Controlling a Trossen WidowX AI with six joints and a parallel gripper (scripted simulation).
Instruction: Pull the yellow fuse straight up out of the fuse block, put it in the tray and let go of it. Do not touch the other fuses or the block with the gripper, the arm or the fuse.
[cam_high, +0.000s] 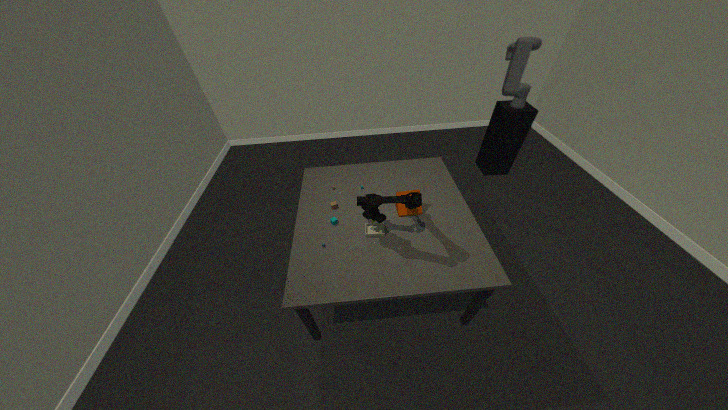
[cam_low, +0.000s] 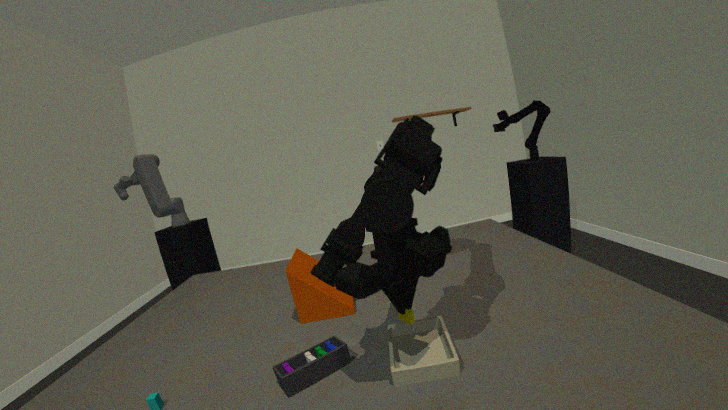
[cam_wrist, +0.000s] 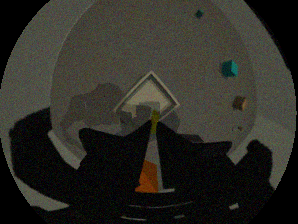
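Note:
My gripper (cam_low: 406, 311) (cam_wrist: 153, 123) is shut on the yellow fuse (cam_low: 407, 317) (cam_wrist: 155, 117), which sticks out below the fingertips. In the exterior view the fuse hangs above the far left part of the cream tray (cam_low: 424, 376) (cam_wrist: 168, 90); in the wrist view it overlaps the tray's near corner. Whether it is fully inside the rim's outline is hard to tell. The tray (cam_high: 374, 235) also shows in the top view under the gripper. The dark fuse block (cam_low: 314, 375) stands left of the tray in the exterior view, holding purple, white, green and blue fuses.
An orange wedge-shaped block (cam_high: 409, 209) (cam_low: 320, 300) (cam_wrist: 148, 179) stands behind the fuse block, beside the arm. A teal block (cam_high: 334, 221) (cam_low: 154, 400) (cam_wrist: 229, 69) and a tan block (cam_high: 334, 205) (cam_wrist: 240, 103) lie on the table, away from the tray.

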